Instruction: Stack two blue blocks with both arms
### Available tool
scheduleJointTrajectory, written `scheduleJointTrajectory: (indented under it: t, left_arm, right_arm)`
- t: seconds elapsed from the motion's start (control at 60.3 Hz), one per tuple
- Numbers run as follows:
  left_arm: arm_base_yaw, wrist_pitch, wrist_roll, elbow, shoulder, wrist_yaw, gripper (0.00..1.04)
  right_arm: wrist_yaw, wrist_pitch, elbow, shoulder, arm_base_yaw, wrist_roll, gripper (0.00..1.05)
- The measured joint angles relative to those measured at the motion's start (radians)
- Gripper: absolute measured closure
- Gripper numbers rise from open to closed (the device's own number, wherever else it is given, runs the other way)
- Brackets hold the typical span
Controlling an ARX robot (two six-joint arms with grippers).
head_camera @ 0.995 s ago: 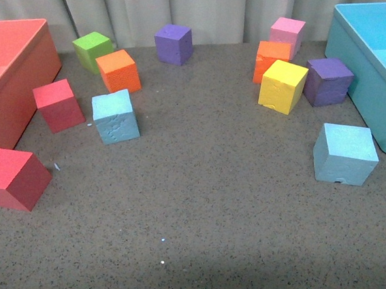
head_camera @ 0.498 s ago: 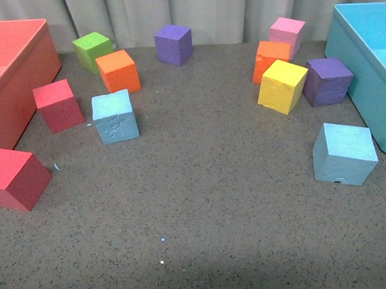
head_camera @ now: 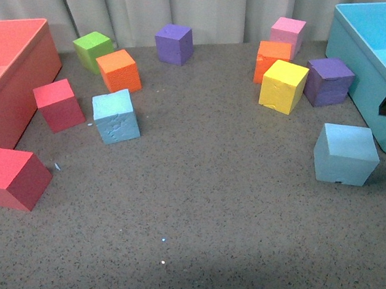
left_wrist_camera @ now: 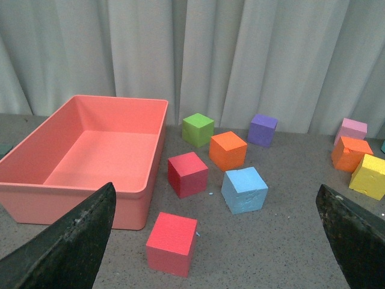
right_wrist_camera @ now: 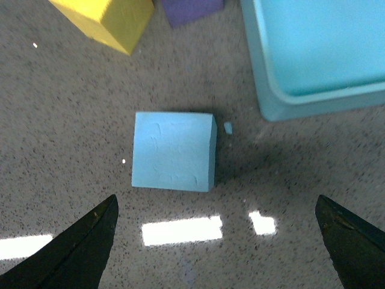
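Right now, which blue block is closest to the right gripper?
The smooth blue block beside the turquoise bin, just ahead of the right gripper; the cracked blue block sits far left.

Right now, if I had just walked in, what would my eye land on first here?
Probably the scatter of bright foam cubes on the grey table, framed by a big salmon bin at the left and a turquoise bin at the right. Two light blue blocks stand apart: one beside a red cube, the other in front of the turquoise bin. The right hand hovers open above that second block.
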Motion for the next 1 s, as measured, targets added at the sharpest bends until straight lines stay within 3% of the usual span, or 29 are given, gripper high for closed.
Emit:
scheduleJointTrajectory:
  t: [0.133,0.464,0.713,0.995]
  left_arm:
    - [0.0,0.0,0.0,0.0,0.0,0.0,0.07]
    - [0.0,0.0,0.0,0.0,0.0,0.0,0.07]
    - [0.0,0.0,0.0,0.0,0.0,0.0,0.07]
    - [0.0,0.0,0.0,0.0,0.0,0.0,0.07]
  right_arm:
    - [0.01,-0.097,0.115,0.147,0.014,0.044,0.09]
    - [0.009,-0.137,0.263,0.317,0.059,0.056,0.09]
    - [0.073,-0.195,0.354,0.434,0.069,0.026,0.09]
    - [0.05,-0.214,0.399,0.516,0.072,-0.014,0.09]
